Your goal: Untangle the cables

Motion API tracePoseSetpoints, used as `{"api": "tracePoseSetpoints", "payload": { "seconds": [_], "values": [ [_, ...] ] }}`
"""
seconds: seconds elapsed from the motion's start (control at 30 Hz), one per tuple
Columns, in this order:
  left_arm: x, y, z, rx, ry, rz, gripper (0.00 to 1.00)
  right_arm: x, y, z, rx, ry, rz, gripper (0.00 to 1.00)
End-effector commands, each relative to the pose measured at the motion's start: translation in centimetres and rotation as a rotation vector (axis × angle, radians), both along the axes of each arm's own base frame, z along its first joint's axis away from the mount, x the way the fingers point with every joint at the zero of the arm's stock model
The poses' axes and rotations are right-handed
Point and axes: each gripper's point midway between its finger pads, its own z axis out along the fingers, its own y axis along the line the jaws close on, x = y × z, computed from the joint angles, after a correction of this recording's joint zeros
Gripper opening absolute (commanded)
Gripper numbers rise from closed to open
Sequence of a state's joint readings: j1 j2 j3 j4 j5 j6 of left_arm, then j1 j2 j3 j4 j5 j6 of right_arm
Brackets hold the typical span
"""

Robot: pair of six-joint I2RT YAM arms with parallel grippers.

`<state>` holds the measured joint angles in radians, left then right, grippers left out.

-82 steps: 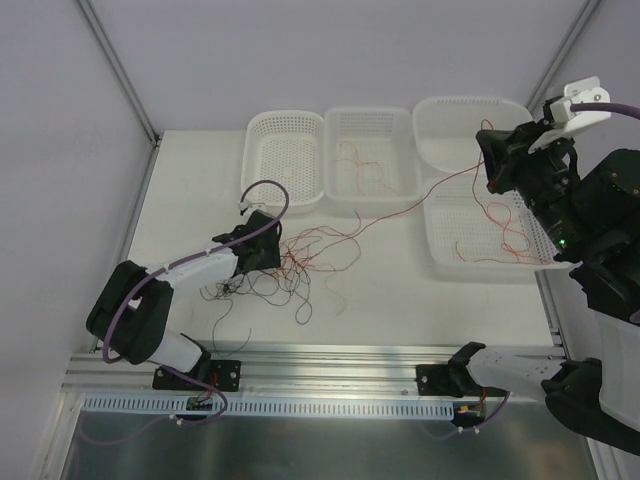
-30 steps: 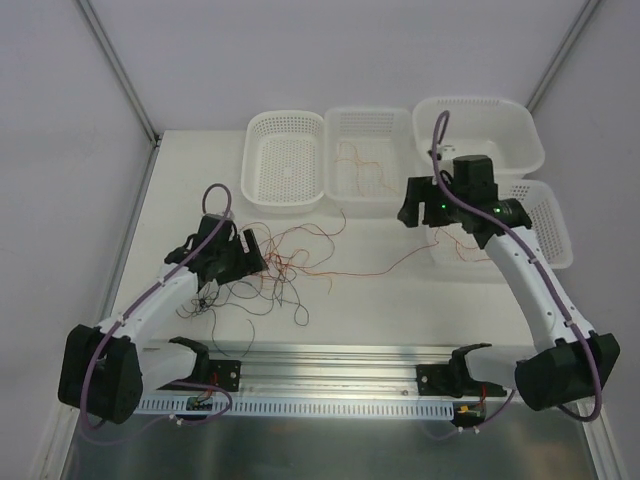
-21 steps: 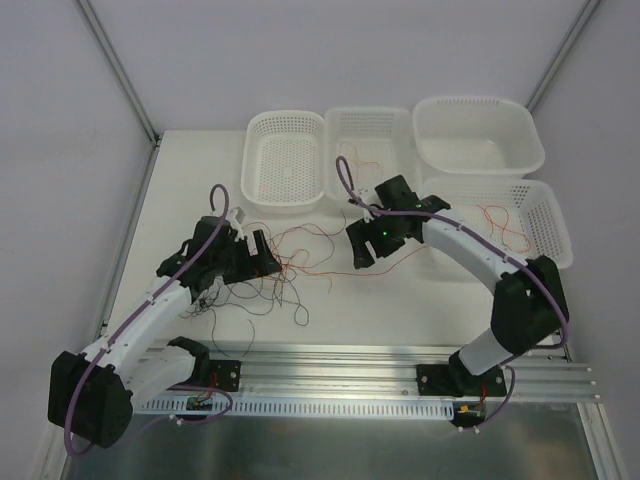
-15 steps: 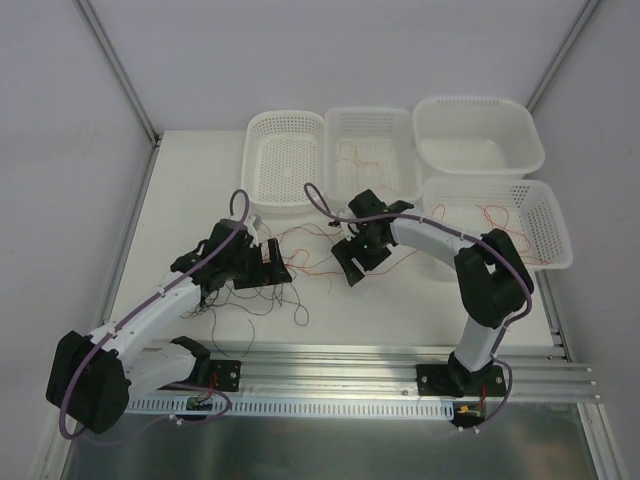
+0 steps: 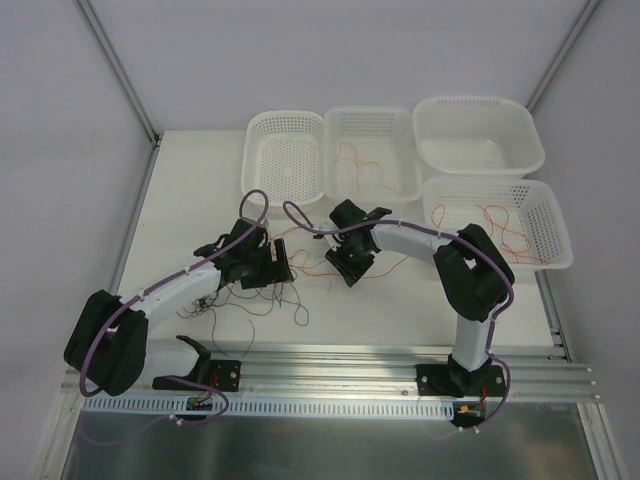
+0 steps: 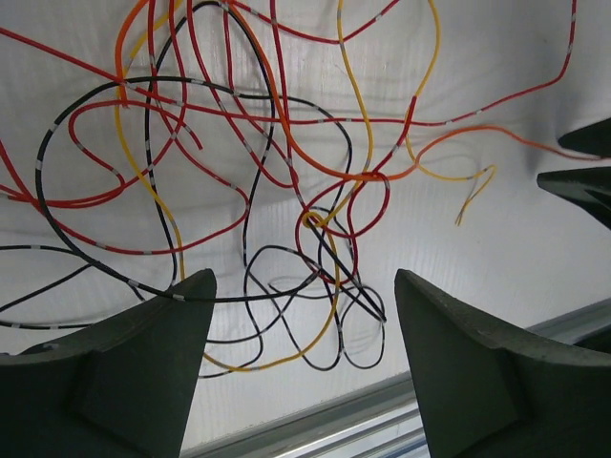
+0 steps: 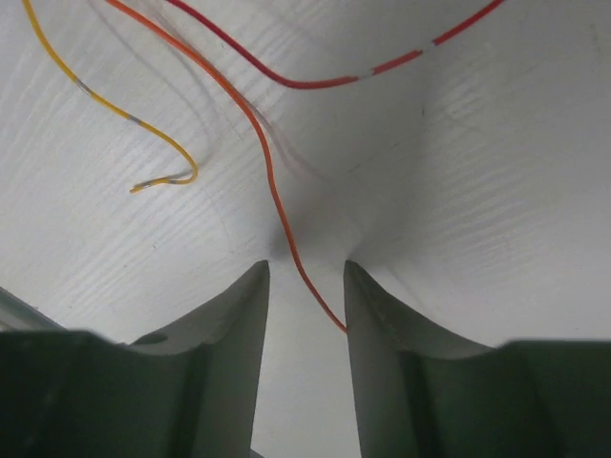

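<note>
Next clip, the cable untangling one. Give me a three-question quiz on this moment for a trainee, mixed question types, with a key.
1. True or false: the left gripper has its fingers spread wide over the tangle of cables.
2. Which strand runs into the narrow gap between the fingers of the right gripper? A) a black wire B) an orange wire C) a yellow wire
3. Fill in the number: ___ white baskets stand along the far side of the table.

Key: 1 true; 2 B; 3 four.
</note>
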<state>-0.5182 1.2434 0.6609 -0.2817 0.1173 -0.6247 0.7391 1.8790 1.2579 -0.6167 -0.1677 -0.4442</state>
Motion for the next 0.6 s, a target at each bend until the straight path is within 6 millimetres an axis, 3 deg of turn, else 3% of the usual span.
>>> {"api": "tracePoseSetpoints", "payload": {
  "seconds": [0.0, 0.03, 0.2, 0.33, 0.37, 0.43, 0.47, 0.57],
  "values": [
    [2.2, -0.9, 1.2, -0.007, -0.053, 0.044, 0.76, -0.6, 0.2, 0.1, -0.010, -0.013, 0.037, 0.33],
    [2.2, -1.0, 0.7, 0.004, -0.042, 0.045, 0.74, -0.8, 0.1, 0.4, -0.012, -0.009, 0.042, 0.24],
    [2.5, -0.3, -0.9, 0.057, -0.008, 0.089, 0.63, -1.2, -0.7, 3.0, 0.002, -0.056, 0.057, 0.02],
    [2.8, 0.2, -2.3, 0.108, 0.016, 0.104, 0.51, -1.9, -1.2, 7.6, 0.060, -0.115, 0.058, 0.01],
    [3.0, 0.5, -2.4, 0.122, 0.011, 0.113, 0.41, -1.9, -1.2, 8.9, 0.084, -0.137, 0.057, 0.01],
    [3.2, 0.8, -2.8, 0.146, 0.013, 0.120, 0.31, -2.3, -1.7, 10.8, 0.100, -0.166, 0.063, 0.01],
    [3.4, 1.0, -2.9, 0.156, 0.009, 0.122, 0.26, -2.2, -2.2, 12.9, 0.124, -0.228, 0.055, 0.01],
    [3.3, 1.4, -3.3, 0.177, 0.025, 0.117, 0.21, -1.8, -3.9, 17.0, 0.155, -0.331, 0.024, 0.01]
  ]
}}
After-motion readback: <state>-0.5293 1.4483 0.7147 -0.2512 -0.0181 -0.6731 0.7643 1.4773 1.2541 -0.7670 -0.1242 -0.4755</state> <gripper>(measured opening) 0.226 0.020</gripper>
